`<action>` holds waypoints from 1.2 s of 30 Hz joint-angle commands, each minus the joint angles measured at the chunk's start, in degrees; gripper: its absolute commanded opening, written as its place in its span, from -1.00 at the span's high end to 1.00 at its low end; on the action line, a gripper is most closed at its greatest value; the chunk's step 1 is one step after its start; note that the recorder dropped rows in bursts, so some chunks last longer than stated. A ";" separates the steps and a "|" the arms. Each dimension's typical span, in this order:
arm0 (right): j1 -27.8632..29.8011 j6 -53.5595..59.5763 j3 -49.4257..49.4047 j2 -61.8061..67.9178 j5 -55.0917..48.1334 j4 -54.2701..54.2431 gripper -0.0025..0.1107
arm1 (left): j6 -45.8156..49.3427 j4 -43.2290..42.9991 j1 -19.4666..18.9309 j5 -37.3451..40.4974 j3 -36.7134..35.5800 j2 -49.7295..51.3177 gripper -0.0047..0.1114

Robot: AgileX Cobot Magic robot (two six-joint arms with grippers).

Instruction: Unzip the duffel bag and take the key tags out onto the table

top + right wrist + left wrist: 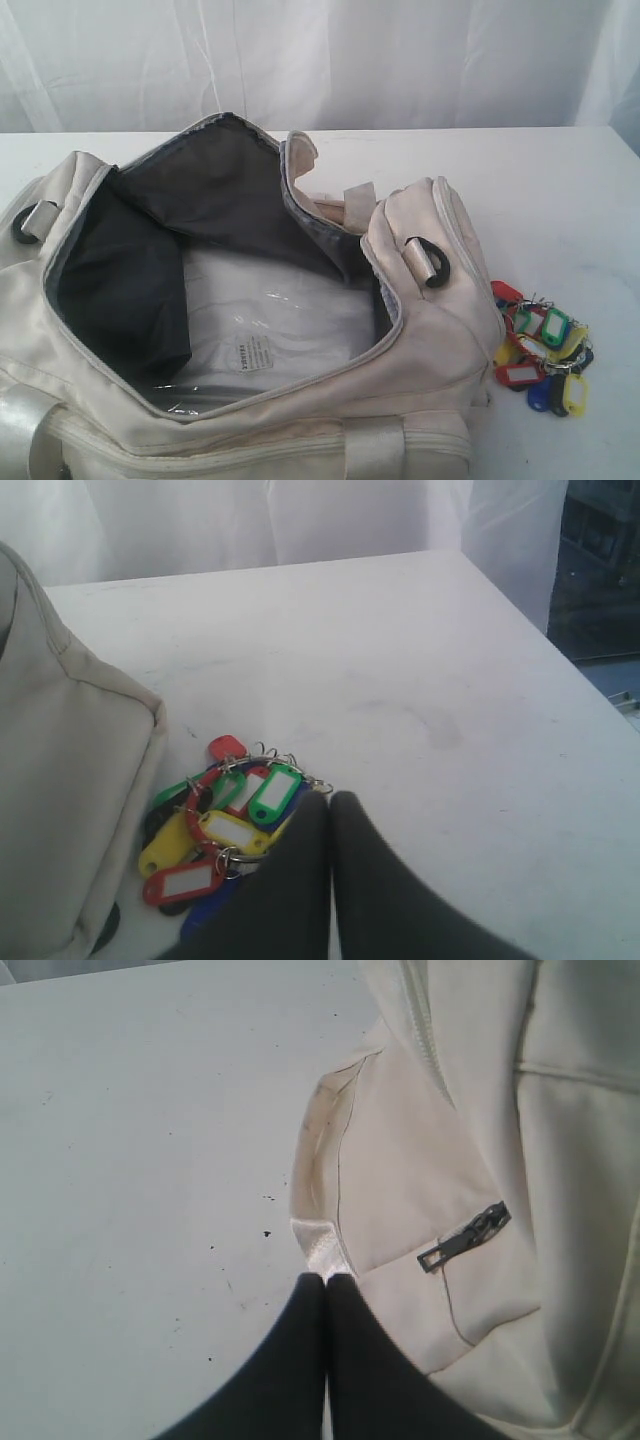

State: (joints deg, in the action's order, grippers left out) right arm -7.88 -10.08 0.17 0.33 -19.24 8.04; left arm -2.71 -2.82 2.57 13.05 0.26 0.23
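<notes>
The cream duffel bag [420, 350] lies unzipped and gaping, showing dark grey lining [150, 260] and clear plastic film [270, 330] inside. The key tags [540, 355], a bunch in red, green, yellow and blue, rest on the white table [560, 200] just right of the bag's end. Neither gripper shows in the exterior view. My right gripper [330, 798] is shut and empty, hovering beside the key tags [225, 820] and overlapping their edge. My left gripper [327, 1278] is shut, its tips at the bag's glossy webbing strap [318, 1240], near a grey pocket zipper pull [465, 1237].
White curtains [320, 60] hang behind the table. The bag's end panel [60, 780] stands close to the tags. A dark opening [600, 560] lies beyond the table's far right edge. Bare tabletop [130, 1160] stretches beside the bag's side.
</notes>
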 commanded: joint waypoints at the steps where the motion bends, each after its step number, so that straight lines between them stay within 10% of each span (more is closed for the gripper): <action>1: 0.49 0.94 -0.17 -0.33 -0.20 0.83 0.96 | -0.02 0.16 -0.14 0.11 -0.26 -0.23 0.92; 36: 3.23 0.94 -0.17 -0.33 -0.20 0.83 0.96 | -0.02 0.16 -0.14 0.11 -0.26 -0.23 0.92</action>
State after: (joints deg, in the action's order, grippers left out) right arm -4.99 -9.73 0.17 0.33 -19.38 8.15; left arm -2.71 -2.82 2.57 13.05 0.26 0.23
